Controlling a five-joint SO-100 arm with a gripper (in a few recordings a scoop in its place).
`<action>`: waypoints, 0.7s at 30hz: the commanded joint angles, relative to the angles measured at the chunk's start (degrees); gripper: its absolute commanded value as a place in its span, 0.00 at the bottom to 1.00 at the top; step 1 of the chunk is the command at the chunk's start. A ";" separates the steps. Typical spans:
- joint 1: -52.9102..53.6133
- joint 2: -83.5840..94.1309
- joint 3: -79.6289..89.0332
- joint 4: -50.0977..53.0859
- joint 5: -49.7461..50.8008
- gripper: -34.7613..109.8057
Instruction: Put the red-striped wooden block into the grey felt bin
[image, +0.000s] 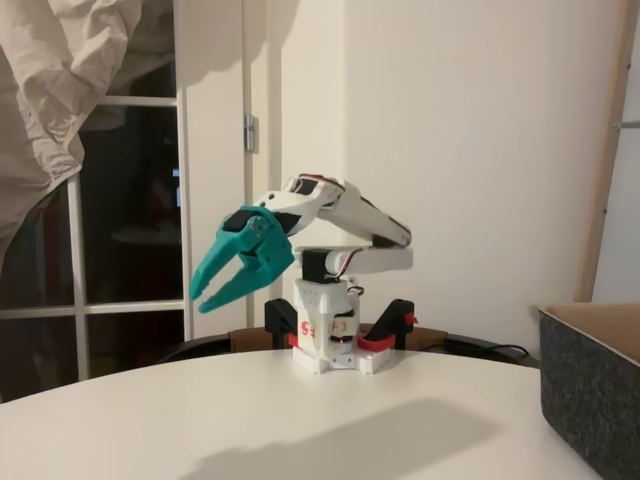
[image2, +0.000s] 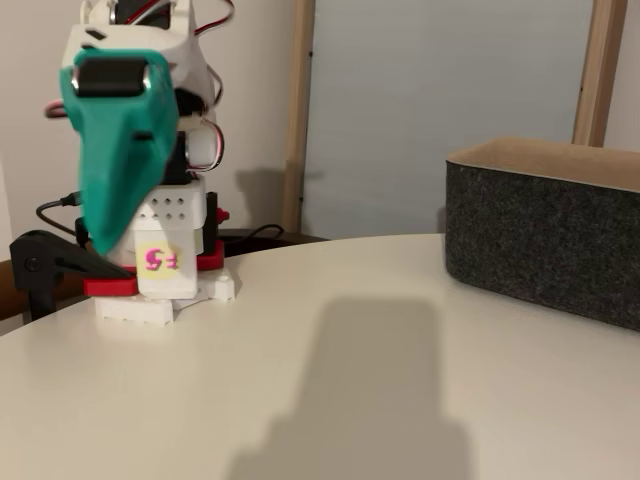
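The teal gripper (image: 205, 297) hangs in the air above the table (image: 250, 420), its fingers nearly closed, holding and touching nothing. In a fixed view the gripper (image2: 100, 240) points out to the left of the arm's base (image2: 160, 290). The grey felt bin (image2: 545, 235) stands at the table's right edge, well apart from the gripper.
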 joint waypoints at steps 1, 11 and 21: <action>2.11 5.01 5.89 0.00 -1.05 0.27; 1.93 5.54 17.75 -6.24 -2.37 0.24; 0.26 5.36 17.75 -4.66 1.58 0.24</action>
